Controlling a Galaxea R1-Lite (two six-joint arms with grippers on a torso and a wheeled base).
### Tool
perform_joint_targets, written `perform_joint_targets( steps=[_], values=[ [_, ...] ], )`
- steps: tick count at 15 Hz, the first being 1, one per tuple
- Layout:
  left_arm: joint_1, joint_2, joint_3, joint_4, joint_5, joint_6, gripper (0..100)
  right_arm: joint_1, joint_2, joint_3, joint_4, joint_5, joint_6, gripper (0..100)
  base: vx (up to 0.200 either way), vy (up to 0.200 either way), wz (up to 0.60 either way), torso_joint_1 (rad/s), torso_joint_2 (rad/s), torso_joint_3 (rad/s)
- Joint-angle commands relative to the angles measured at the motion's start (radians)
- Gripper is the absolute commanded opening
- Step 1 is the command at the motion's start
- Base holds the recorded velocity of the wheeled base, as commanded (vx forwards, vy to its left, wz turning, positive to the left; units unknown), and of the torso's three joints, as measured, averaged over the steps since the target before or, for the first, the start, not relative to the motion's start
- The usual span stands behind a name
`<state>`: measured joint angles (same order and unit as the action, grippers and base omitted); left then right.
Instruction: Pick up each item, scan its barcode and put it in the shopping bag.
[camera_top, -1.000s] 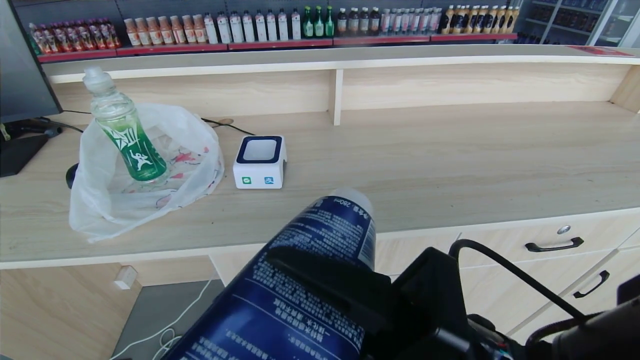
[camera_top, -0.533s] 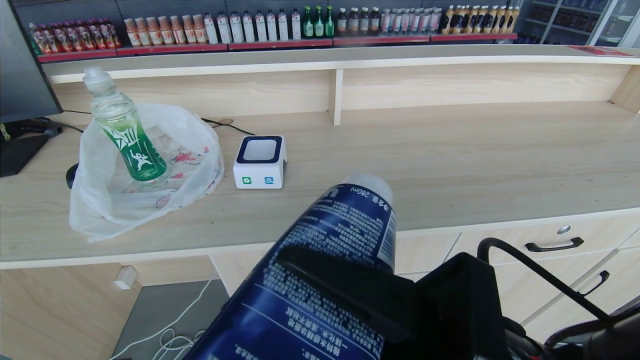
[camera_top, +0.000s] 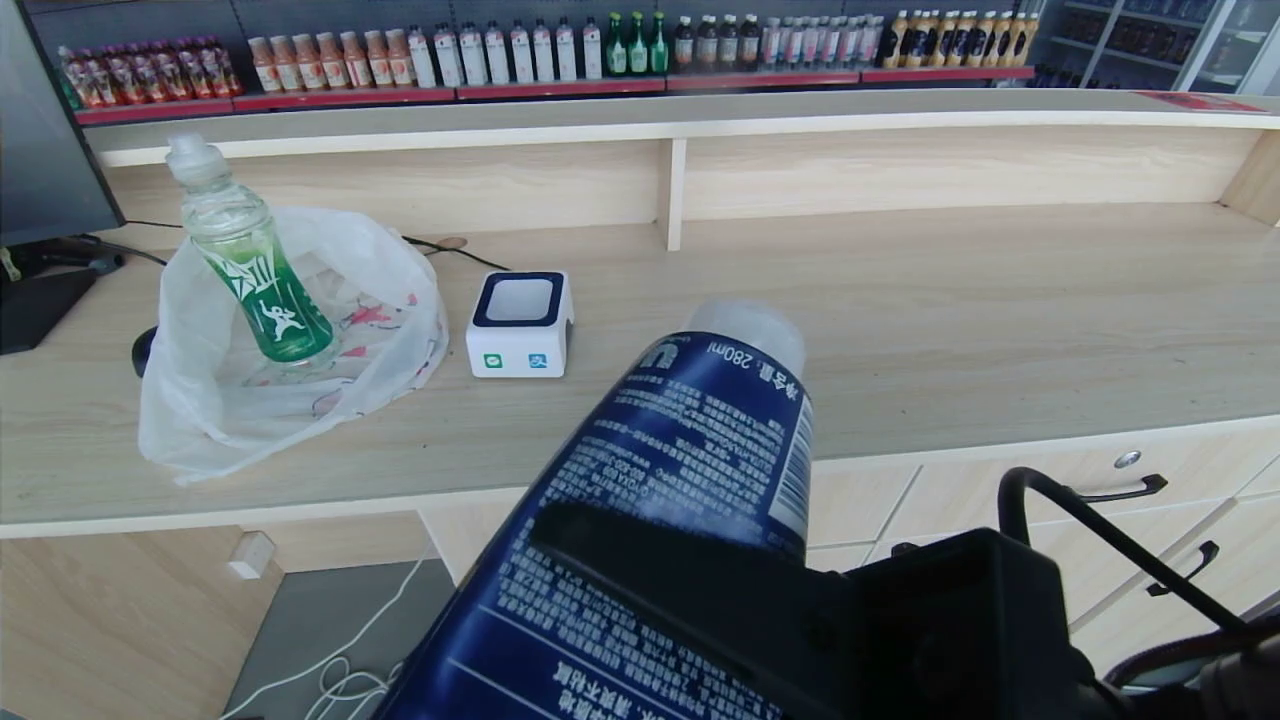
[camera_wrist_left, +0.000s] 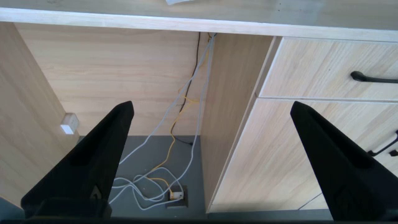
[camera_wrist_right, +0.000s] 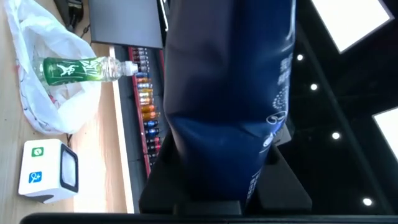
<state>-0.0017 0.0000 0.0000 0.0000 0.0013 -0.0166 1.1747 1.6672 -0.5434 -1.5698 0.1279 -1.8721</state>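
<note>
Although its printed wall looks slippery, the blue tube (camera_top: 690, 440) is soft and probably light (a judgement only), so a gentle clamp at mid-body suits it. The right gripper (camera_top: 690, 580) is closed round that mid-body, holding the tube tilted above the front edge of the counter (camera_top: 950, 330), pale end toward the counter's back. The shopping bag (camera_top: 200, 420), a green bottle (camera_top: 265, 290) inside, lies just beside the scanner. The left gripper (camera_wrist_left: 211, 124) hangs at about counter level, fingers spread.

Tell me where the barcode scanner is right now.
In the head view, the white scanner sits on the counter, toward the robot's left, just right of the shopping bag holding the green bottle.
</note>
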Motion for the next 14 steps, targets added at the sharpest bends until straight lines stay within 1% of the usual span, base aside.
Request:
perform_joint_targets(
  steps=[1, 10, 11, 12, 14],
  values=[
    [0.000, 0.002, 0.000, 0.000, 0.000, 0.000, 100, 0.000, -0.006, -0.003, -0.001, 0.003, -0.004, 0, 0.000, 0.000, 0.00, 0.000, 0.00, 0.000],
    [-0.001, 0.002, 0.000, 0.000, 0.000, 0.000, 100, 0.002, -0.004, -0.001, -0.001, 0.003, 0.008, 0, 0.000, 0.000, 0.00, 0.000, 0.00, 0.000],
    [0.000, 0.000, 0.000, 0.000, 0.000, 0.000, 100, 0.002, -0.003, 0.000, -0.001, 0.003, 0.039, 0, 0.000, 0.000, 0.00, 0.000, 0.00, 0.000],
    [0.000, 0.000, 0.000, 0.000, 0.000, 0.000, 100, 0.002, 0.005, 0.002, -0.001, 0.003, 0.097, 0, 0.000, 0.000, 0.00, 0.000, 0.00, 0.000],
    [0.000, 0.002, 0.000, 0.000, 0.000, 0.000, 100, 0.000, 0.037, 0.000, -0.001, 0.003, 0.255, 0, 0.000, 0.000, 0.00, 0.000, 0.00, 0.000]
  ],
)
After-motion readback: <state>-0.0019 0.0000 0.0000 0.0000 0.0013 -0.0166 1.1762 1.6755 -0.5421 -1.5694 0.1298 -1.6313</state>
